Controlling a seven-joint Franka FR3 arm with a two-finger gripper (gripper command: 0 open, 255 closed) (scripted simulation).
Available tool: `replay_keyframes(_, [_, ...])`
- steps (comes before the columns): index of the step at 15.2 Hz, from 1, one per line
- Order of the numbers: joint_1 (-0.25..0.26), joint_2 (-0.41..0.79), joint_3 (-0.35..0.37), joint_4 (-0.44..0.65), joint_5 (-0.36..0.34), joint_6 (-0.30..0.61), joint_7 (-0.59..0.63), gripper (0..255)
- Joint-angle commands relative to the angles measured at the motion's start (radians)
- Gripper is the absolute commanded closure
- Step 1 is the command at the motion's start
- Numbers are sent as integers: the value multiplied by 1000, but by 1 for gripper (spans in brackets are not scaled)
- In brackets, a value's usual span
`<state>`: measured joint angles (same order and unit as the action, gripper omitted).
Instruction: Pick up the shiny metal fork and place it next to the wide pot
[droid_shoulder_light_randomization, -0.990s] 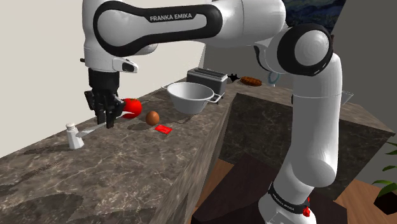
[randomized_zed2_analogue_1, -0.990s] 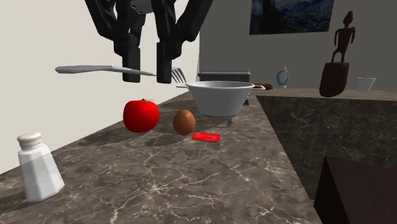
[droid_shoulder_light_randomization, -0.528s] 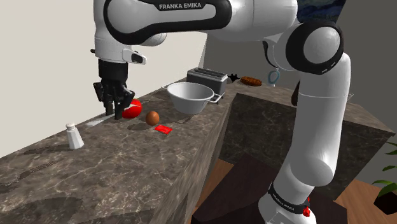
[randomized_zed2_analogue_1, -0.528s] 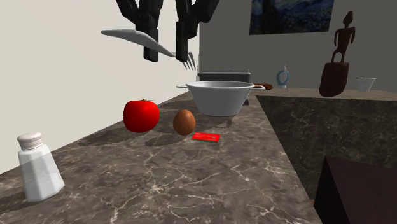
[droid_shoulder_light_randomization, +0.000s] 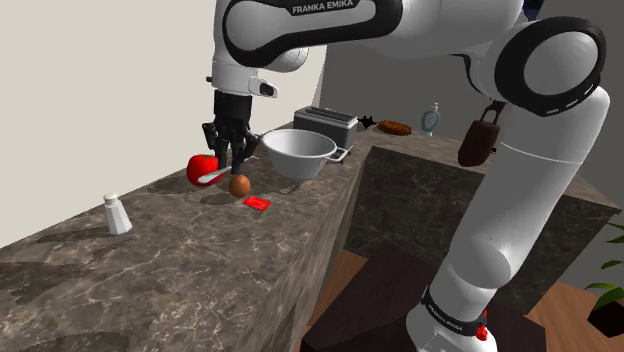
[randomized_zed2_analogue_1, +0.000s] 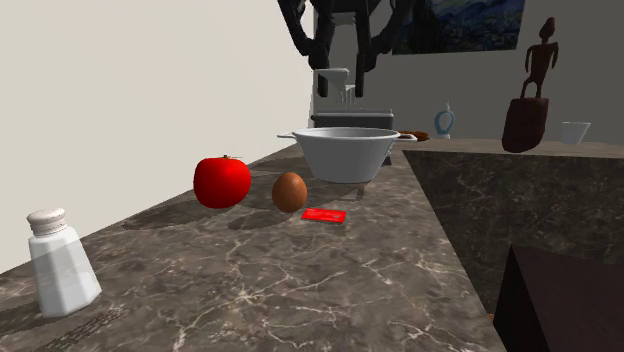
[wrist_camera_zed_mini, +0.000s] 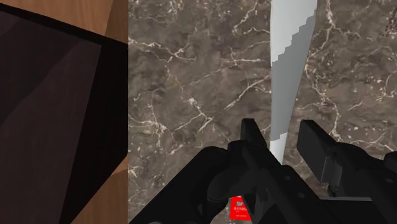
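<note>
Black fingers (wrist_camera_zed_mini: 253, 139) were clamped tight on the fork (wrist_camera_zed_mini: 289, 70). They stood clearly apart, the flat pale-grey handle pinched between them and running out ahead of the gripper (wrist_camera_zed_mini: 278, 149) over the brown marble desk (wrist_camera_zed_mini: 191, 95). The fork was well up in the air, off the desk altogether.

In the second exterior view it showed above the toaster behind the pot. From the shoulder view it sat over the tomato (droid_shoulder_light_randomization: 199, 167) and the egg (droid_shoulder_light_randomization: 240, 185), just off the pot on that view's left.

Count them up: one fork and one wide, pale grey, two-handled pot. Its bare inner wall showed in the shoulder view.

Also one red tomato and one brown egg, near each other but apart. One small red card (randomized_zed2_analogue_1: 325, 215) lay flat just beside the egg. One white salt shaker (randomized_zed2_analogue_1: 60, 262) stood well apart from the rest, at the near end in the second exterior view. One toaster (droid_shoulder_light_randomization: 325, 122) stood behind the pot.
</note>
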<state>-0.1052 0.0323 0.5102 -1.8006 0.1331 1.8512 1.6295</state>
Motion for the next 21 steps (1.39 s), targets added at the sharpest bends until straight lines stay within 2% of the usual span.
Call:
replay_keyframes(1, [-25, -41, -21, -45, 22, 2, -54, 255])
replay_keyframes(10, [-122, -199, -152, -204, 77, -24, -301, 255])
replay_keyframes(21, [-239, -267, -333, -274, 46, -70, -587, 255])
